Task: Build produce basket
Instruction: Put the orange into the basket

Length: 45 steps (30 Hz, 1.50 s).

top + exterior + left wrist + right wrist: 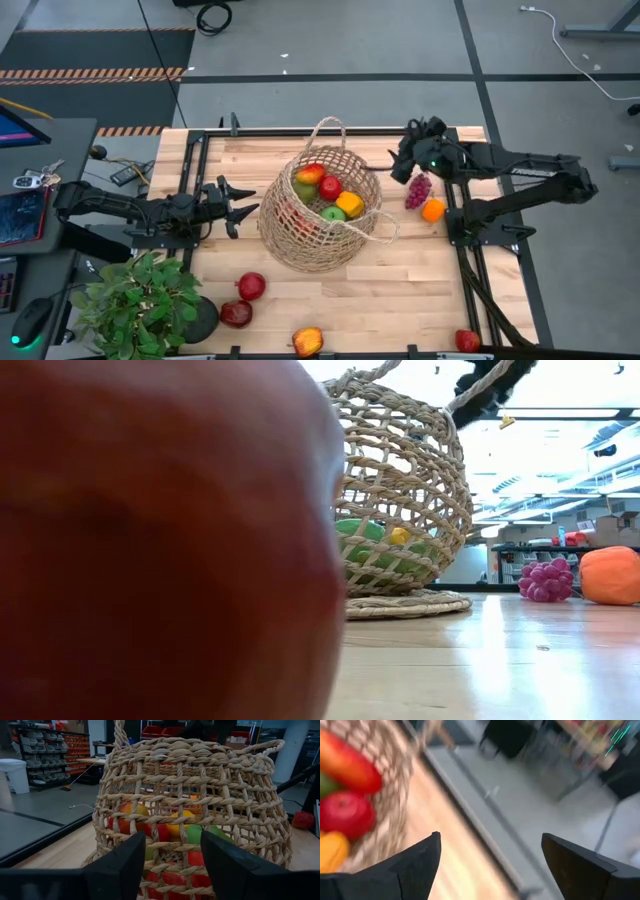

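Observation:
The wicker basket (320,212) lies tilted on the table, its mouth turned up toward the far right. Inside it are red, yellow, green and orange produce (332,193), which also shows through the weave (175,827). My left gripper (248,205) stands open and level at the basket's left wall (165,795). My right gripper (402,166) hangs open and empty above the table, to the far right of the basket's mouth (350,795). Purple grapes (417,190) and an orange fruit (433,209) rest on the table below it. My left gripper's fingers (125,865) stand apart right in front of the basket's woven wall (170,845), pointing level from the table's left. I cannot tell whether they touch the weave.
Loose red fruits lie near the front edge (251,286), (237,313), (307,341), (467,340); one fills the left of the low view (150,540). A leafy potted plant (140,305) stands at the near left corner. Both basket loop handles are up off the table.

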{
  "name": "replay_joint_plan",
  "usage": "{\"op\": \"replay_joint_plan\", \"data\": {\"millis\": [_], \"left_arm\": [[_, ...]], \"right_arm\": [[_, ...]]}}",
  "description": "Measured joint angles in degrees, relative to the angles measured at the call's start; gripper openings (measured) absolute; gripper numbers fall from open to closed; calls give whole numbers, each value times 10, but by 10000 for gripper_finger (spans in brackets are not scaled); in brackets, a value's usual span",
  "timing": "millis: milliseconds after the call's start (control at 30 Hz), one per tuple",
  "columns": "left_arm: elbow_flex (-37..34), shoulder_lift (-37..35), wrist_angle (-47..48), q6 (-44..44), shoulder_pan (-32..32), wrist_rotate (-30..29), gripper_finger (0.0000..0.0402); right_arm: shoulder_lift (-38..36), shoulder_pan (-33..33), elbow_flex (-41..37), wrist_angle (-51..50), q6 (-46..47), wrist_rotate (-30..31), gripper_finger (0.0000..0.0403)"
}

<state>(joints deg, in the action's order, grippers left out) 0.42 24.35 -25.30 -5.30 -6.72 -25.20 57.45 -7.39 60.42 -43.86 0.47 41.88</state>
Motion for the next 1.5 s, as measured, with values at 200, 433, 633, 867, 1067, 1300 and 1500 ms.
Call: {"op": "replay_joint_plan", "data": {"millis": [200, 433, 633, 867, 1067, 1300, 1500], "left_arm": [[0, 0, 0, 0, 0, 0, 197], [0, 0, 0, 0, 0, 0, 199], [0, 0, 0, 0, 0, 0, 195], [0, 0, 0, 0, 0, 0, 201], [0, 0, 0, 0, 0, 0, 196], [0, 0, 0, 0, 0, 0, 199], [0, 0, 0, 0, 0, 0, 198]], "right_arm": [[8, -70, 0, -153, 157, -150, 347], [44, -96, -6, -285, 276, -250, 348], [60, -79, -64, -302, 290, -313, 348], [59, -56, -126, -326, 341, -327, 348], [59, -53, -176, -317, 352, -327, 348], [57, -51, -184, -306, 344, -322, 348], [62, -52, -184, -308, 319, -345, 348]]}}
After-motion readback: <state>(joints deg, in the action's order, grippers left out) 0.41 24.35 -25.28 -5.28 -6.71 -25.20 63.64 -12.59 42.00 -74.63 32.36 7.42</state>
